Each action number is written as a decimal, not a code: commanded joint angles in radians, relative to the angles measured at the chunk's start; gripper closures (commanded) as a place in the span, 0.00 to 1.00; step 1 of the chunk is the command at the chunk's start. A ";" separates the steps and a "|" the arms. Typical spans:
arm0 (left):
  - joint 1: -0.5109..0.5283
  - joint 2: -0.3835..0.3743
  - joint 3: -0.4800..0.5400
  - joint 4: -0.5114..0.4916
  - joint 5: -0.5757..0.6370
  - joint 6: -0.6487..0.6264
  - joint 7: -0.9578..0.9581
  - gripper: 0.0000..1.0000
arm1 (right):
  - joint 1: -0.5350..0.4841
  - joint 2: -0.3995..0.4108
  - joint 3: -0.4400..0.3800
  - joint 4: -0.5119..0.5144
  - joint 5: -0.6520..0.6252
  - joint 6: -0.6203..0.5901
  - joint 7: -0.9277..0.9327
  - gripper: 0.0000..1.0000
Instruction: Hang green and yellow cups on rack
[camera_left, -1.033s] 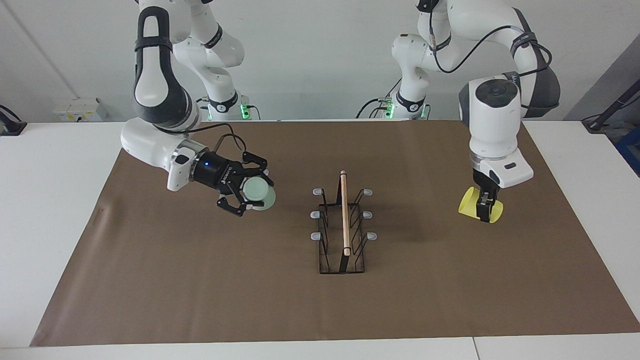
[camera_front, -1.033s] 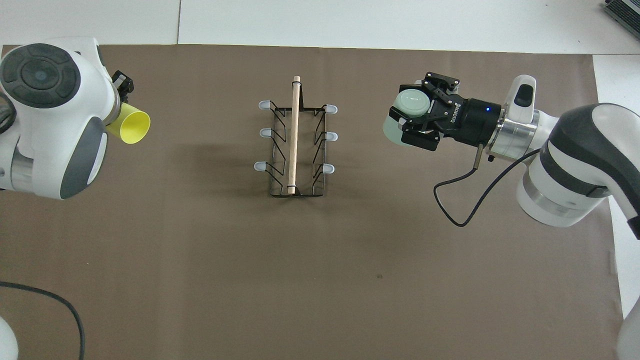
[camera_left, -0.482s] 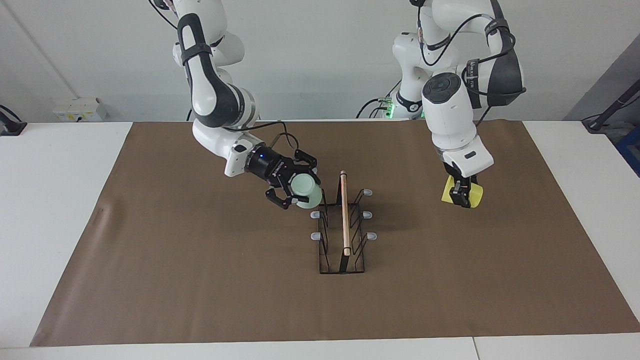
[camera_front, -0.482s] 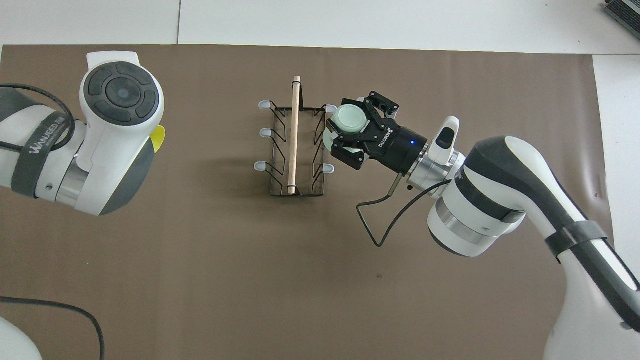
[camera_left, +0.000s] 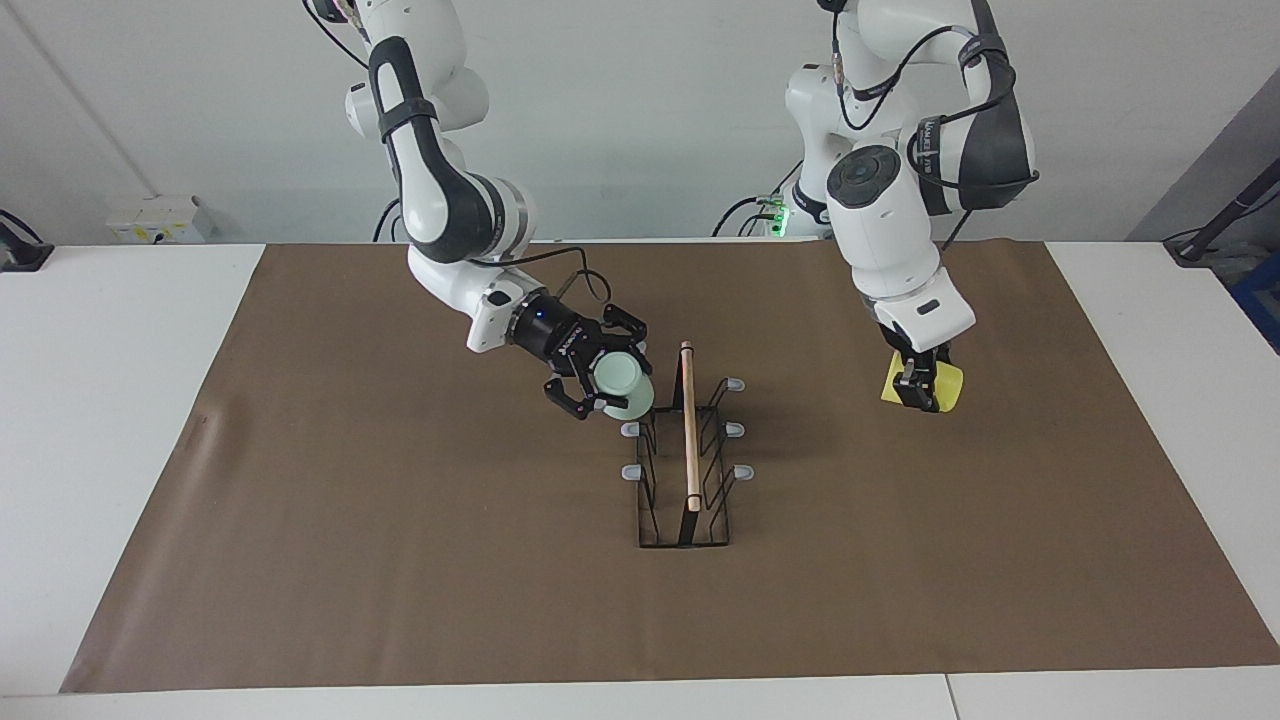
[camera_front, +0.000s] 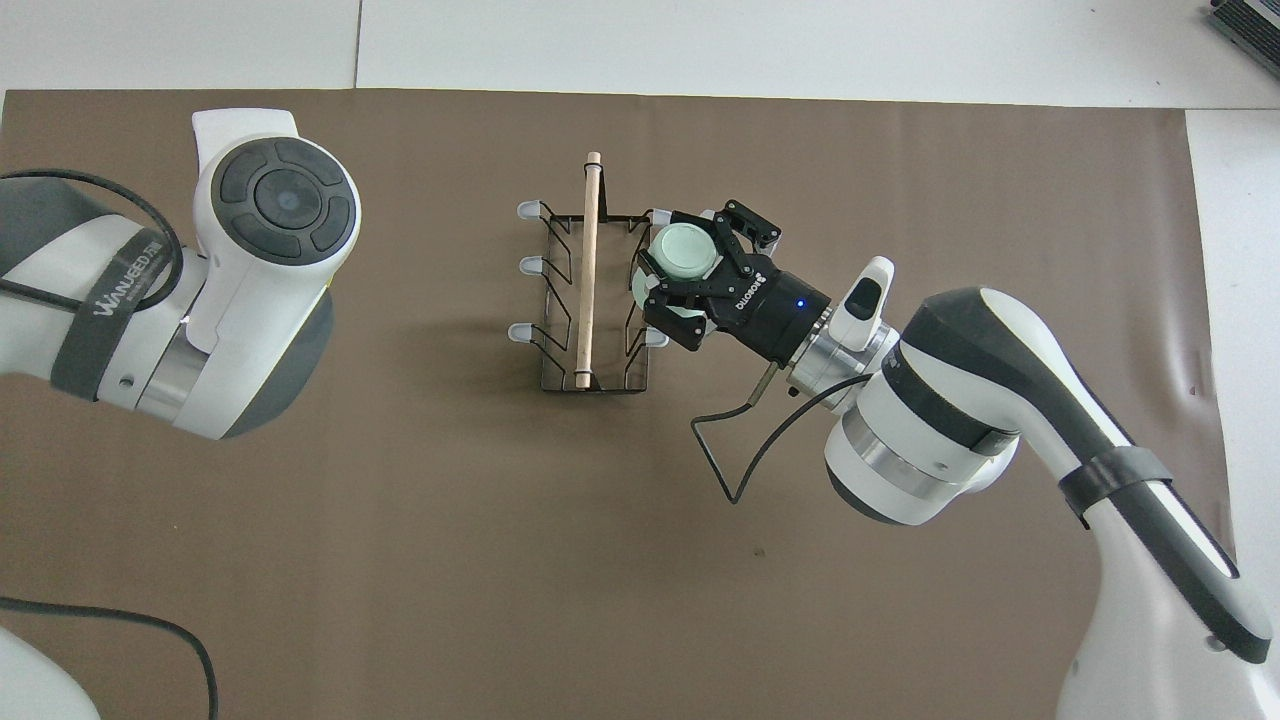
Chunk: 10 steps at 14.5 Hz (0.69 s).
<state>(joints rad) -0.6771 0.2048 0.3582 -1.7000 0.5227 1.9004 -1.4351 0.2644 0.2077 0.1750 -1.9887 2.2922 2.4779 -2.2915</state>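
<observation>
The black wire rack with a wooden rod on top stands mid-mat; it also shows in the overhead view. My right gripper is shut on the mint green cup, tilted, with its mouth down, close to the rack's prongs on the right arm's side. They also show in the overhead view: gripper, cup. My left gripper is shut on the yellow cup, over the mat toward the left arm's end. In the overhead view the left arm hides that cup and gripper.
A brown mat covers most of the white table. A thin black cable loops from the right wrist above the mat. Another black cable lies at the mat's edge near the left arm's base.
My right gripper has carried the green cup from open mat in toward the rack's prongs. My left gripper has carried the yellow cup toward the rack and a little toward the robots.
</observation>
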 joint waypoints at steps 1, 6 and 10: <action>-0.022 -0.035 0.010 -0.030 0.028 -0.018 -0.024 1.00 | 0.013 -0.002 0.001 -0.030 0.073 0.003 -0.074 1.00; -0.021 -0.036 0.010 -0.038 0.028 -0.011 -0.024 1.00 | 0.012 0.033 0.001 -0.079 0.156 -0.073 -0.179 1.00; -0.024 -0.036 0.008 -0.038 0.028 -0.004 -0.050 1.00 | 0.019 0.084 0.001 -0.088 0.213 -0.132 -0.252 1.00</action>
<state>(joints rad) -0.6806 0.1983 0.3587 -1.7065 0.5251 1.8968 -1.4424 0.2851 0.2622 0.1758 -2.0667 2.4582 2.3898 -2.4824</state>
